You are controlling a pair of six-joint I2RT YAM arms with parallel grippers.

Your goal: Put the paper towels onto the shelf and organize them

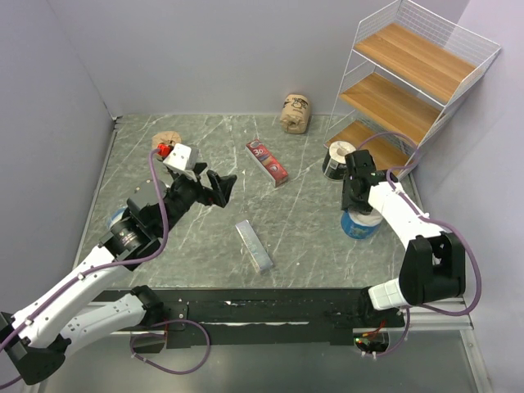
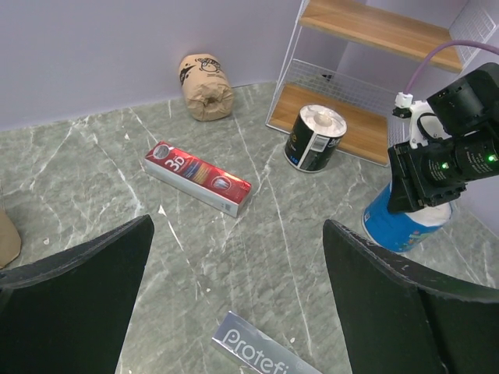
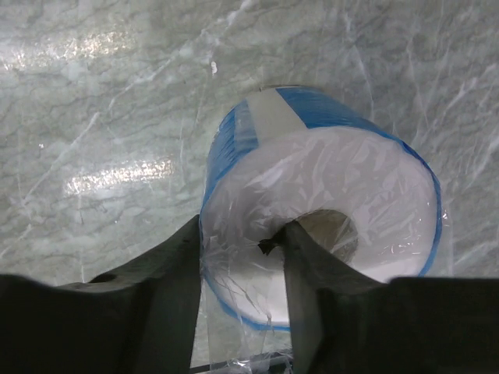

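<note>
Blue roll (image 3: pixel 351 167) rim apparently pinched by right gripper (image 3: pixel 242 234), near shelf (image 1: pixel 417 64).

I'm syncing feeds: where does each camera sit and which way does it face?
Top external: overhead from behind, looking down on the table; left arm, right arm show.
Left wrist: faces the shelf; open left pincer shows.
Right wrist: looks down; right pincer grips the blue roll.
Shared: all three show that roll.

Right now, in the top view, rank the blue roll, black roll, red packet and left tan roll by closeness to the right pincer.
1. Blue roll, gripped at its wall by the right pincer.
2. Black roll, just beyond it, by the shelf.
3. Red packet, mid-table.
4. Tan roll, far left.
</note>
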